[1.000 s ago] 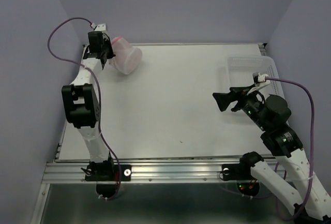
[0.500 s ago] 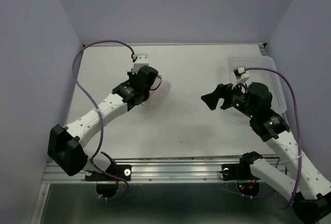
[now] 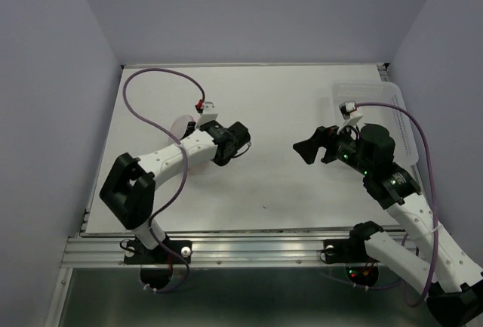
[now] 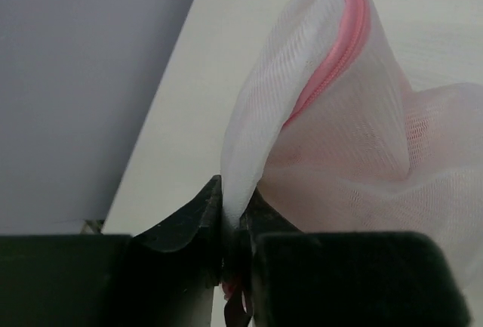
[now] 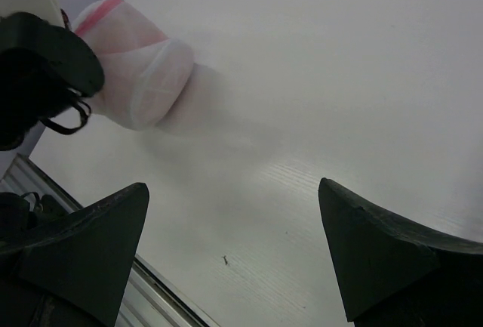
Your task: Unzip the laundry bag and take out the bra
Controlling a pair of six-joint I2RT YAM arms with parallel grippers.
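The laundry bag [image 4: 332, 138] is gripped at its mesh edge by the clenched left gripper [image 4: 232, 205], left of the middle of the surface [image 3: 287, 100]. Its long axis is directed away from that gripper, with the pink zipper running along it toward the far rounded end. The right gripper [image 5: 232, 187] is held spread wide, empty, well apart from the bag.

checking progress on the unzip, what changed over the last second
The left gripper, shut on a fold of the laundry bag, has carried it from the far left corner in toward the middle of the table. The right gripper moved a little left toward it. Unchanged: the left gripper's hold on the mesh, the right gripper open and empty, the clear tray at the far right.
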